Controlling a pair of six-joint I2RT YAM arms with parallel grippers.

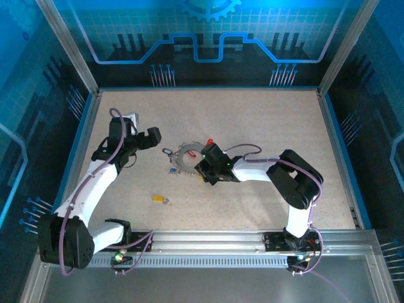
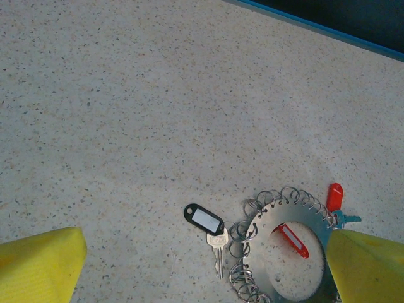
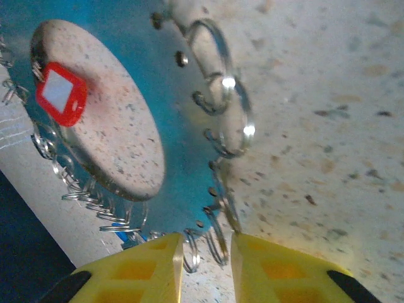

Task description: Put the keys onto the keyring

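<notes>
The keyring (image 1: pixel 187 158) is a flat silvery disc with a big hole and small split rings all round its rim, lying mid-table. My right gripper (image 1: pixel 203 170) is low at its near-right rim. In the right wrist view its yellow fingers (image 3: pixel 151 271) stand a narrow gap apart, with two rim rings (image 3: pixel 218 243) of the keyring (image 3: pixel 183 126) between them. My left gripper (image 1: pixel 150 136) hovers wide open to the left of the keyring (image 2: pixel 268 218). A red key (image 2: pixel 334 196) lies at the far rim and a blue key (image 1: pixel 173 169) at the near-left rim. A yellow key (image 1: pixel 158 198) lies apart, nearer the bases.
A silver key with a black tag (image 2: pixel 204 218) lies at the keyring's left rim, close to a split ring. A red tag (image 2: pixel 291 238) lies inside the disc's hole. Blue-lit walls and metal rails (image 1: pixel 328 120) bound the speckled table.
</notes>
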